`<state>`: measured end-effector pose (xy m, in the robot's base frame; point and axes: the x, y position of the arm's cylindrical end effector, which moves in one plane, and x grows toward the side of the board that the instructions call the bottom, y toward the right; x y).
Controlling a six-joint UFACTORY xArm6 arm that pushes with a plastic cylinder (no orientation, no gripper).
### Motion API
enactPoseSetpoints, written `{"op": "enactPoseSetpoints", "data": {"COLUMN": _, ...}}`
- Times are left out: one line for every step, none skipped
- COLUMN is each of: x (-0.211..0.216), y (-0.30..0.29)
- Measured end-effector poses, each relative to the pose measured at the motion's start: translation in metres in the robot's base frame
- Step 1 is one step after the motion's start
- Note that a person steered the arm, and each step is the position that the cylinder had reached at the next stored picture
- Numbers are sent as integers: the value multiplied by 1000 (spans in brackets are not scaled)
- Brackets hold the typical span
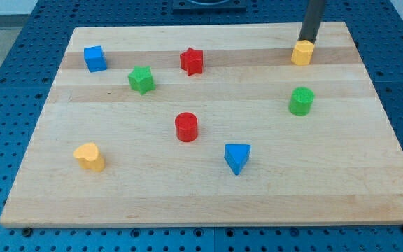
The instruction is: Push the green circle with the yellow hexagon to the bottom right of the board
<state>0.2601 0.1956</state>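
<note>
The yellow hexagon lies near the view's top right of the wooden board. The green circle lies below it, apart from it by a clear gap. My tip stands right at the hexagon's upper edge, touching it or nearly so. The dark rod rises from there out of the view's top.
A red star, a green star and a blue cube lie toward the upper left. A red circle and a blue triangle lie mid-board. A yellow heart lies lower left.
</note>
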Motion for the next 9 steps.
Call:
{"op": "enactPoseSetpoints", "data": {"x": 20, "y": -2}}
{"op": "enactPoseSetpoints", "data": {"x": 41, "y": -2}}
{"op": "enactPoseSetpoints", "data": {"x": 53, "y": -3}}
{"op": "enactPoseSetpoints", "data": {"x": 61, "y": -8}}
{"op": "enactPoseSetpoints", "data": {"x": 61, "y": -20}}
{"op": "enactPoseSetpoints", "data": {"x": 61, "y": -27}}
{"op": "enactPoseSetpoints", "data": {"x": 61, "y": -37}}
{"op": "enactPoseSetpoints", "data": {"x": 62, "y": -68}}
{"op": "enactPoseSetpoints", "data": {"x": 62, "y": -68}}
